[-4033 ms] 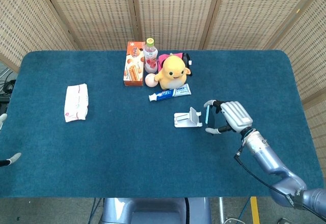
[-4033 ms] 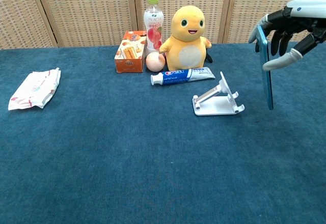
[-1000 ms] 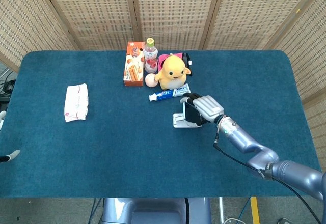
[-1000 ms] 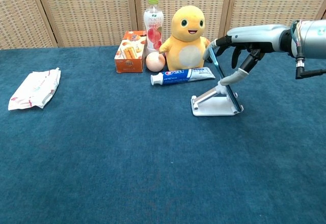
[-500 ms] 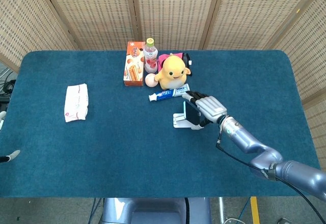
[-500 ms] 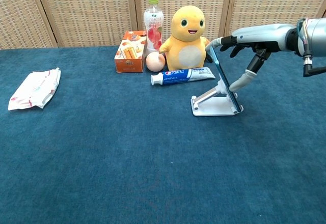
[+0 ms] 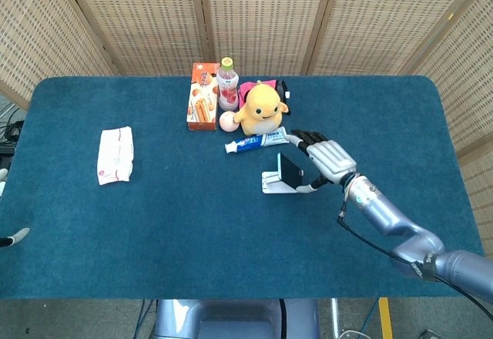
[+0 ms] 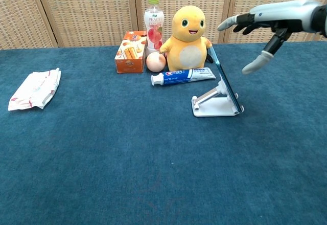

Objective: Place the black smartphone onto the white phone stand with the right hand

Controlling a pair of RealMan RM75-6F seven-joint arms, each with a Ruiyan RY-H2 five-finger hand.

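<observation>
The black smartphone (image 7: 290, 170) (image 8: 225, 82) leans tilted on the white phone stand (image 7: 273, 181) (image 8: 210, 107) near the table's middle. My right hand (image 7: 326, 158) (image 8: 265, 23) hovers just right of the phone, fingers spread, holding nothing and apart from it. In the chest view it sits above and to the right of the stand. Of my left hand only fingertips (image 7: 17, 236) show at the far left table edge; how it stands is unclear.
Behind the stand lie a toothpaste tube (image 7: 256, 140) (image 8: 184, 75), a yellow plush toy (image 7: 263, 107) (image 8: 189, 38), a peach-coloured ball (image 8: 156, 61), a drink bottle (image 8: 154, 23) and an orange box (image 7: 203, 106) (image 8: 131, 58). A tissue pack (image 7: 115, 154) (image 8: 34, 89) lies far left.
My right hand has let go of the phone and drawn back to the right, fingers spreading. The phone stays leaning on the stand.
</observation>
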